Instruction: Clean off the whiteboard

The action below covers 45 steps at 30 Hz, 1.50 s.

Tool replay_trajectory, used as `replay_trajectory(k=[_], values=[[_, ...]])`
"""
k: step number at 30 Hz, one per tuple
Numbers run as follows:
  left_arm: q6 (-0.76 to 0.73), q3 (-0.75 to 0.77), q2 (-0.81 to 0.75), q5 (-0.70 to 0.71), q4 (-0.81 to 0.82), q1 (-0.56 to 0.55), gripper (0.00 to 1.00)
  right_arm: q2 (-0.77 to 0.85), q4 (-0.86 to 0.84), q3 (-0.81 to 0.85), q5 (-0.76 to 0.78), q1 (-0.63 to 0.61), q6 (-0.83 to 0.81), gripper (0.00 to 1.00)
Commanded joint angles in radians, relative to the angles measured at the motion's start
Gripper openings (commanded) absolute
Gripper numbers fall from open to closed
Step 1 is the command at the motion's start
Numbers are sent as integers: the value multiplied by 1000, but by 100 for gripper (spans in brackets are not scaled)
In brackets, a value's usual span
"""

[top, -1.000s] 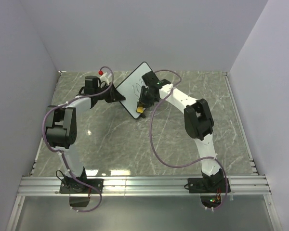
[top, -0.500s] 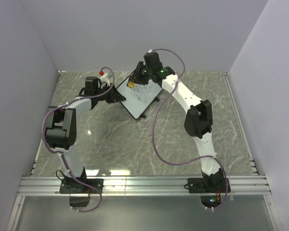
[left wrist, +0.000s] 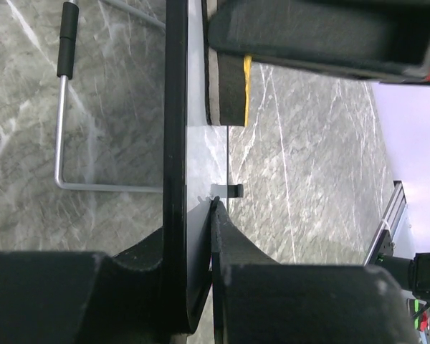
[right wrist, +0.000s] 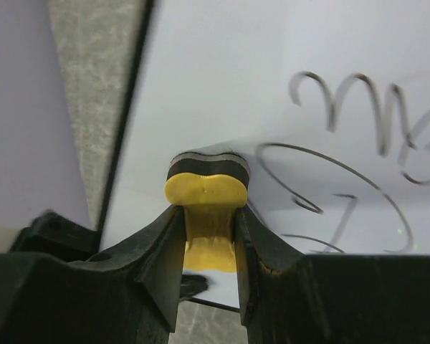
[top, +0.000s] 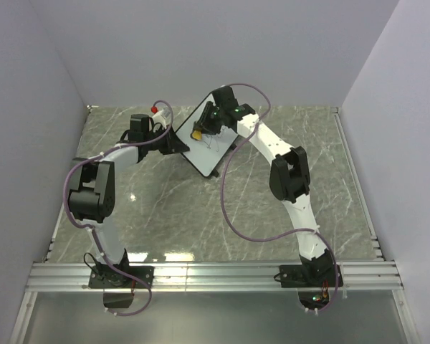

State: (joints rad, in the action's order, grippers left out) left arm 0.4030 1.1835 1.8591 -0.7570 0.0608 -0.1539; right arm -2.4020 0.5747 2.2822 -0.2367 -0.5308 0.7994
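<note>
your left gripper (top: 173,143) is pressed together on the whiteboard (top: 203,156), pinching its black rim at the edge nearest that hand. that grip is why the board stands tilted up from the table (top: 158,215) with its face toward your right arm. it gives the wipe something firm to push against, so the board should not slide or tip. in the left wrist view the rim runs straight ahead between the fingers. the wire stand (left wrist: 61,143) sits on the back side, and i cannot tell whether it bears any weight.

your right gripper (right wrist: 209,222) pinches the eraser (right wrist: 204,188) by its narrow waist, yellow back toward the wrist and dark felt forward against the white face. held that way, only the felt meets the board. the eraser sits just ahead of the fingertips, near the board's edge on that hand's left. the scribbles (right wrist: 344,179) start just to its right, and the nearest loop almost touches the pad. above the pad the face is bare white.

i judge you are mid-wipe with most of the writing left. the next stroke wants to go rightward across the loops, light enough that the left pinch does not slip.
</note>
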Motion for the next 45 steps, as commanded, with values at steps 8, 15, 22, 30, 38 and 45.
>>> replay_trajectory(k=[8, 15, 22, 30, 38, 45], values=[[-124, -41, 2, 16, -185, -58, 0, 38, 126, -299, 82, 9, -57, 0], [-118, -55, -11, 7, -176, -55, 0, 67, 106, -414, 80, 18, -80, 0], [-118, -55, -15, 5, -176, -46, 0, 87, 122, -425, 86, 26, -109, 0], [-130, -44, -9, 12, -187, -42, 0, 230, -1, -400, 34, 32, -111, 0], [-135, -39, -5, 12, -202, -41, 0, 115, -36, -54, 22, 40, -51, 0], [-147, -39, -11, 12, -216, -44, 0, -51, -75, 111, 11, 46, 36, 0]])
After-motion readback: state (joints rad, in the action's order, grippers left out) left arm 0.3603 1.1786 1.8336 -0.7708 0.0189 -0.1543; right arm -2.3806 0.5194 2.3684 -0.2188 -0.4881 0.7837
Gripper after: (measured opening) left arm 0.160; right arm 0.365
